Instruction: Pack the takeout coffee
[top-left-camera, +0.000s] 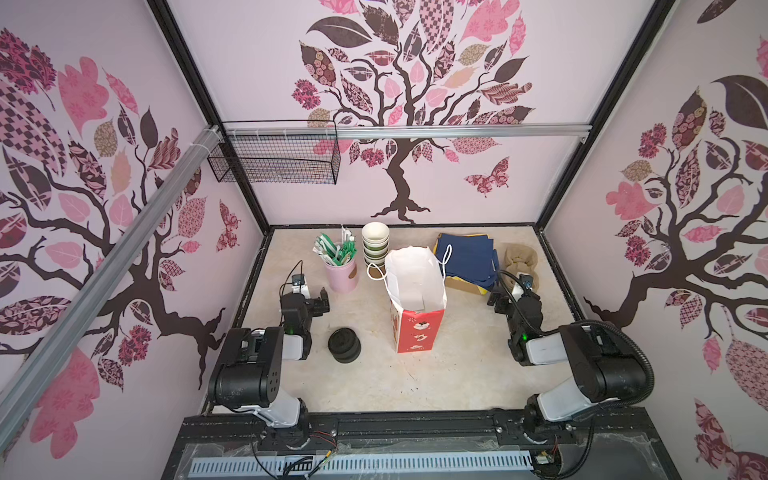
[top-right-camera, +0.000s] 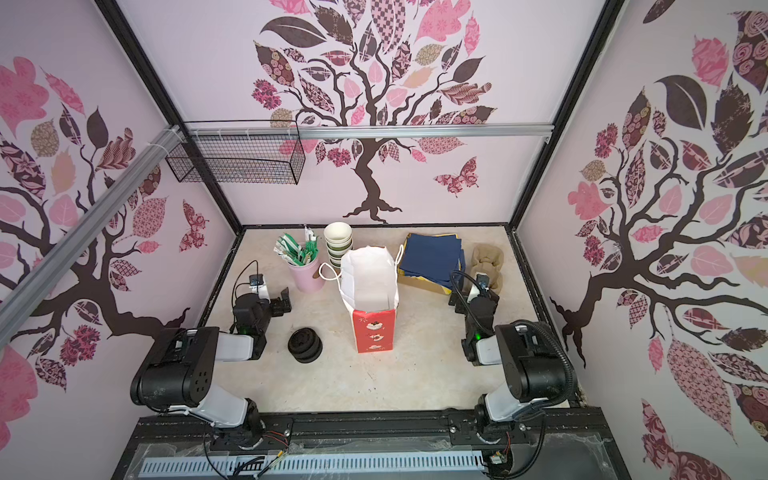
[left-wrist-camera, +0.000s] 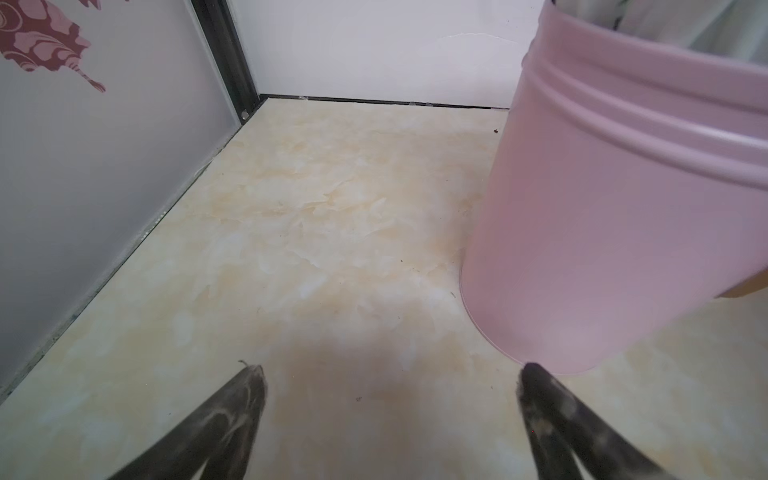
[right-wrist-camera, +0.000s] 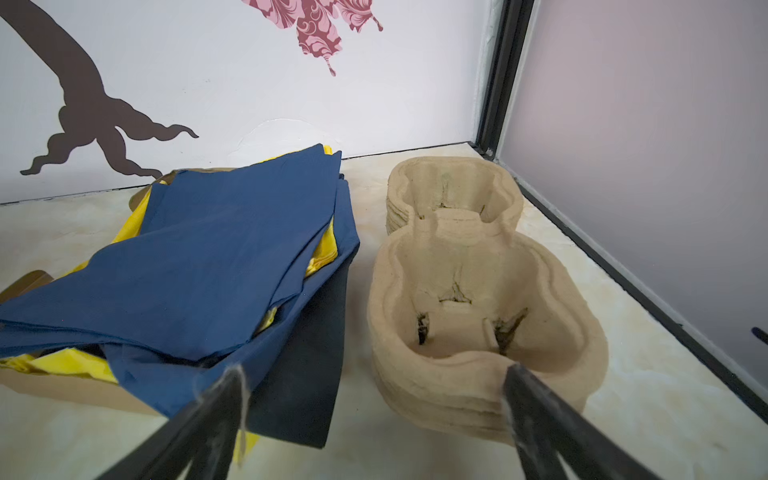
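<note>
Top views — marbled tabletop (top-left-camera: 457, 374); tree-decal walls (top-left-camera: 249, 62)

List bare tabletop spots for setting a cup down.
Widest bare patch: front of the table, nearer than the lid stack and paper bag. Smaller strip between bag and right claw. Crowded along the back: pink cup, cup stack, napkins, pulp carriers.

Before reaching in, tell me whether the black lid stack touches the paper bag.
Apart. Both top views show bare table between lid stack and paper bag.
</note>
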